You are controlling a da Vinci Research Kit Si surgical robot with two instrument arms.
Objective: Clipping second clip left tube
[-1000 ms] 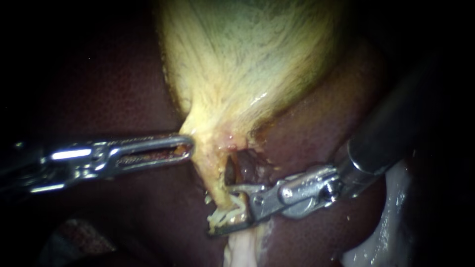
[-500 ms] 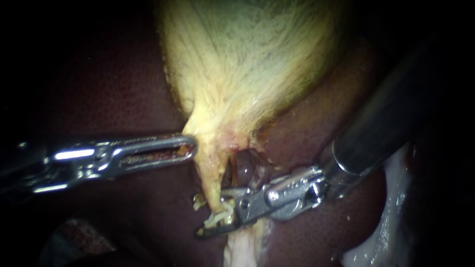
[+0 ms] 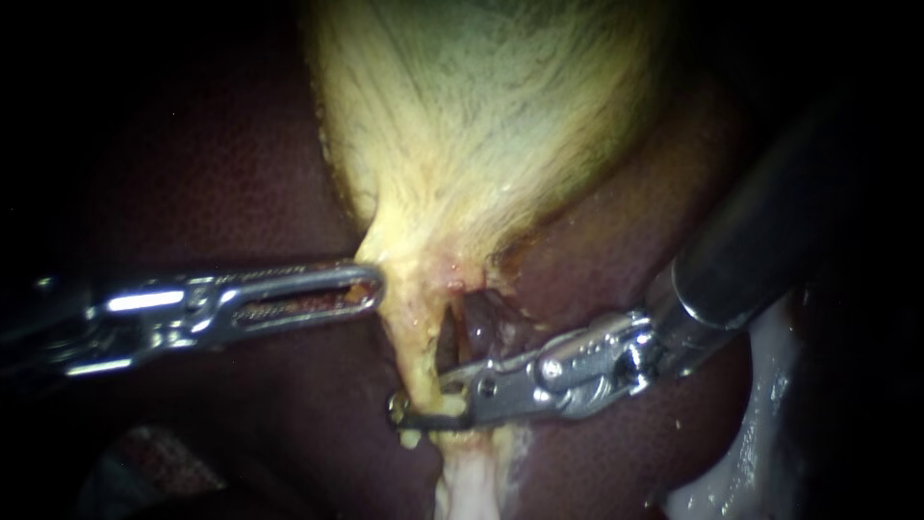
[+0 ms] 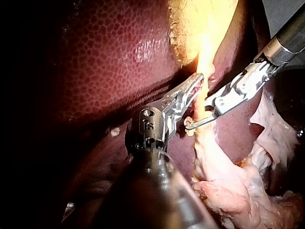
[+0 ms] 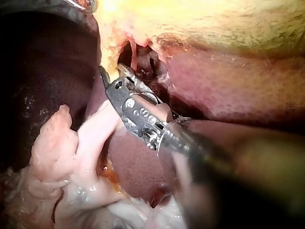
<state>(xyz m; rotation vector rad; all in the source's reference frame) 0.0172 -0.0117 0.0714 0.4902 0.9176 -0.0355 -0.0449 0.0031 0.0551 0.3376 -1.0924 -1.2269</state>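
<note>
Left tube (image 3: 412,342), a pale yellow strand, runs down from the neck of the gallbladder (image 3: 481,125) toward the near edge, with a dark gap just to its right. My right instrument (image 3: 414,416) comes in from the right across the liver (image 3: 192,173). Its jaws are open around this tube, one on either side, low on the strand. My left instrument (image 3: 371,287) lies to the left. Its jaws seem closed on the edge of the gallbladder's neck, though that contact is hard to see.

Left instrument (image 3: 369,289) level, clamped; right instrument (image 3: 423,412) slanting in, open.
</note>
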